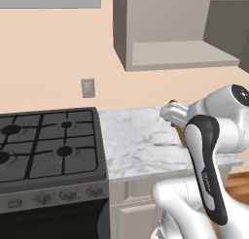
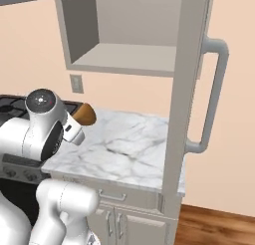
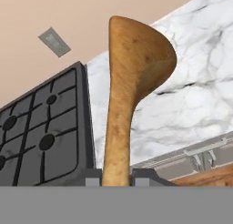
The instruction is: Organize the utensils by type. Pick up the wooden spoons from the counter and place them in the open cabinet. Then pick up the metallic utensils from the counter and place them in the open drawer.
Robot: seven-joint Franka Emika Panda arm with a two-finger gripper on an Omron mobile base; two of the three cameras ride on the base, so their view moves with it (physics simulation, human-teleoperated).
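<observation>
Your gripper (image 3: 116, 178) pinches the orange-brown wooden spoon (image 3: 129, 82) low on its handle; lifting toward the open grey upper cabinet (image 2: 124, 57), the bowl could clip the shelf edge and twist loose.

My arm (image 1: 214, 136) is glossy white, rounded shells all the way. A dark band (image 1: 206, 170) curves down one link, faint lettering on it. My joint cap (image 2: 41, 100) is a dark disc.
</observation>
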